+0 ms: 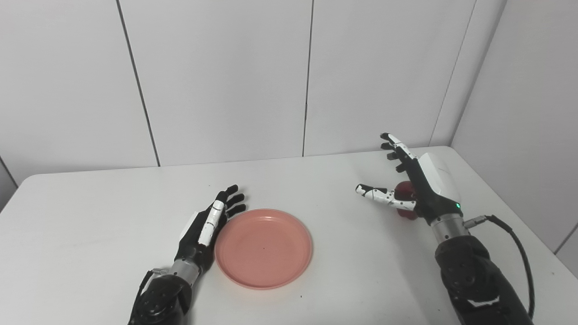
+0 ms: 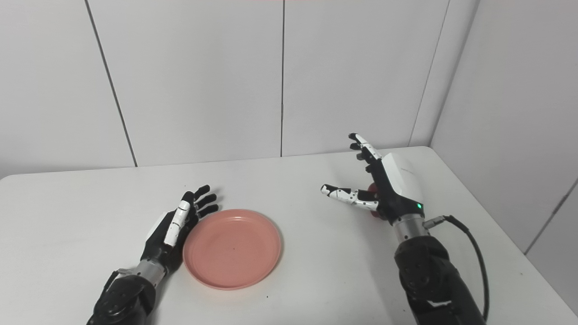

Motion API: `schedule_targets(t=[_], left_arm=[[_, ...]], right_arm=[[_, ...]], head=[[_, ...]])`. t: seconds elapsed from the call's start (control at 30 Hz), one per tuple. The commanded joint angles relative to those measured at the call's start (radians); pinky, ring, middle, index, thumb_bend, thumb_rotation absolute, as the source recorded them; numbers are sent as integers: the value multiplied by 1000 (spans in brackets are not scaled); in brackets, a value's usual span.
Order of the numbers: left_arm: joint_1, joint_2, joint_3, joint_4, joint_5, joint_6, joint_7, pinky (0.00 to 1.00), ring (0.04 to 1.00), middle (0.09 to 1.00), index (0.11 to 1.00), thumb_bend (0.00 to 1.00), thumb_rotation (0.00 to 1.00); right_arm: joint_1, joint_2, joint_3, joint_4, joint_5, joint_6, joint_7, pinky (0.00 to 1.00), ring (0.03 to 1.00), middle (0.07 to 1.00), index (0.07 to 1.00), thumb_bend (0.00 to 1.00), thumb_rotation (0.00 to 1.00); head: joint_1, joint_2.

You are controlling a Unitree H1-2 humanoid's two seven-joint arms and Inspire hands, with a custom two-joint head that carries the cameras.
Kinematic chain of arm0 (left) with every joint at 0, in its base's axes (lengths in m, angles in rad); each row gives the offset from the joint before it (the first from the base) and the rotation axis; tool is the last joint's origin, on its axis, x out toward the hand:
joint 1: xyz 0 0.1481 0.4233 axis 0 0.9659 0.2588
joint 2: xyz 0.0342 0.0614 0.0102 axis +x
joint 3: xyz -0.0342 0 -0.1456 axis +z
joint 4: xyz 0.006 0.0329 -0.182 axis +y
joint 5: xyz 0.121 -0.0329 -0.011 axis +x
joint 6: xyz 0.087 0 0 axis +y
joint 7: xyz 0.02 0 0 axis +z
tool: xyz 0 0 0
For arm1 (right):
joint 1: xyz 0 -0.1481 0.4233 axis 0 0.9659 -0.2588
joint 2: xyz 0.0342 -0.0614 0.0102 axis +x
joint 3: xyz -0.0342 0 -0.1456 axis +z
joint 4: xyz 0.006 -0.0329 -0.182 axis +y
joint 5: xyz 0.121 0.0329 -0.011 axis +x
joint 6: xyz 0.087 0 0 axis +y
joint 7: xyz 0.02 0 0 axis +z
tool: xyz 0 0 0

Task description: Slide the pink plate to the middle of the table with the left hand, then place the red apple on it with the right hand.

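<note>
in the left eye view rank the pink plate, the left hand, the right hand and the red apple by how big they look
1. Pink plate, the largest.
2. Right hand and left hand: they look close in size, and their poses differ, so I won't rank them.
3. Red apple, the smallest, though it is mostly hidden behind the right hand.

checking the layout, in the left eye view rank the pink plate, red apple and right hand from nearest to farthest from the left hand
1. pink plate, right beside the left hand
2. right hand, across the table on the right
3. red apple, under that hand's palm; nearly level with it

Bare lab, white table (image 1: 316, 180), white panelled walls (image 1: 216, 81)
</note>
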Motion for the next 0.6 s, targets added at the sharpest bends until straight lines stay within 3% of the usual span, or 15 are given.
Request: schedule_targets(t=[0.0, 0.13, 0.43, 0.57], left_arm=[[5, -1, -13, 34, 14, 29, -18, 786, 875, 898, 894, 694, 953], [3, -3, -12, 38, 12, 29, -20, 786, 877, 901, 896, 696, 947], [5, -5, -12, 37, 11, 27, -24, 809, 882, 908, 900, 689, 950], [4, -4, -12, 40, 14, 26, -23, 805, 883, 910, 900, 695, 955]], right_arm=[[-56, -34, -17, 2, -18, -38, -33, 611, 749, 809, 878, 1000, 541], [-74, -70, -5, 44, -52, -60, -49, 595, 731, 804, 872, 1000, 530], [-112, -134, 35, 139, -144, -86, -82, 707, 765, 797, 855, 1000, 527], [-120, -153, 52, 181, -167, -71, -62, 758, 784, 802, 840, 1000, 522]], head=[[-2, -3], [-2, -4], [3, -7], [2, -9]])
